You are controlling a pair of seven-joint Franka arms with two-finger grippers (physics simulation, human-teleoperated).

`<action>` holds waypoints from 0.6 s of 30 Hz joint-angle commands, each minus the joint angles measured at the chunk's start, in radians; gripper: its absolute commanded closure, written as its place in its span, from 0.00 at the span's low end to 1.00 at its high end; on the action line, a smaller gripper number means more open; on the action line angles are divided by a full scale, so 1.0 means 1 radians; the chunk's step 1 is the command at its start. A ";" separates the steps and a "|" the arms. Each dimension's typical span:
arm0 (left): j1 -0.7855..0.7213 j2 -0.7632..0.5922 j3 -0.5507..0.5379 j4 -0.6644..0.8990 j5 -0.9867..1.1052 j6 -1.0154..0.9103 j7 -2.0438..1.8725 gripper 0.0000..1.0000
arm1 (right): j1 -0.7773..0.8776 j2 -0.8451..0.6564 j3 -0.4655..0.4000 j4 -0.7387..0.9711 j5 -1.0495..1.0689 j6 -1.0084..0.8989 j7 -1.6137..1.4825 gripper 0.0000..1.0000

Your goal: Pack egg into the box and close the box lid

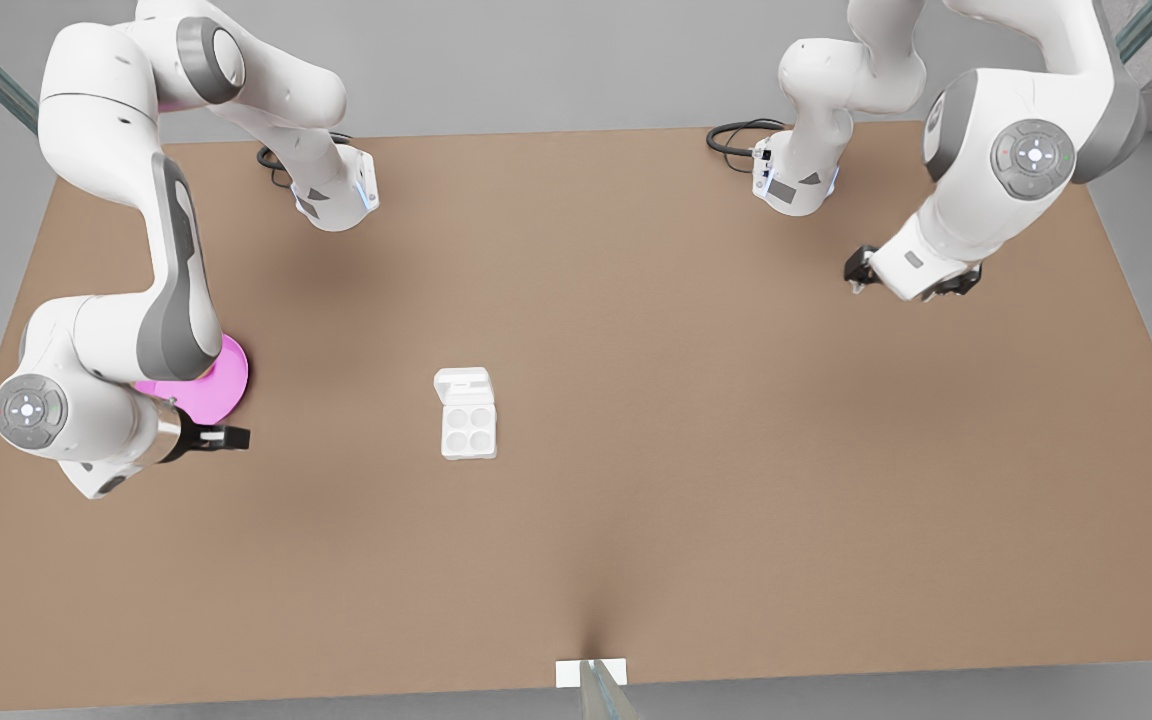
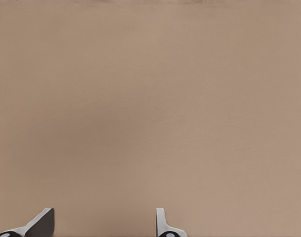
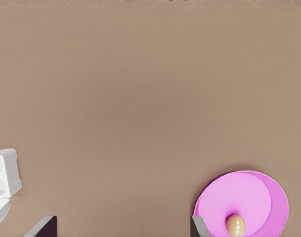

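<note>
Right gripper (image 1: 232,437), jaws apart and empty, hovers beside the pink plate (image 3: 261,195) carrying the egg (image 3: 235,224), near the table's (image 1: 636,400) edge. Left gripper (image 1: 911,278), likewise open and empty, waits by the opposite edge. Risk: a misaligned pinch could roll the egg off before reaching the box (image 1: 468,430), its lid (image 1: 462,384) open.

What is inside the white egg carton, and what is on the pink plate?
The box lies open with its box lid upright, all four cups empty. The egg rests on the pink plate, beside the open right gripper; the arm covers part of the plate.
</note>
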 commanded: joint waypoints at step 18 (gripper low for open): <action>0.078 0.082 -0.004 0.023 0.009 0.085 0.013 0.00 | -0.232 -0.103 0.002 -0.463 -0.020 0.168 -0.221 0.00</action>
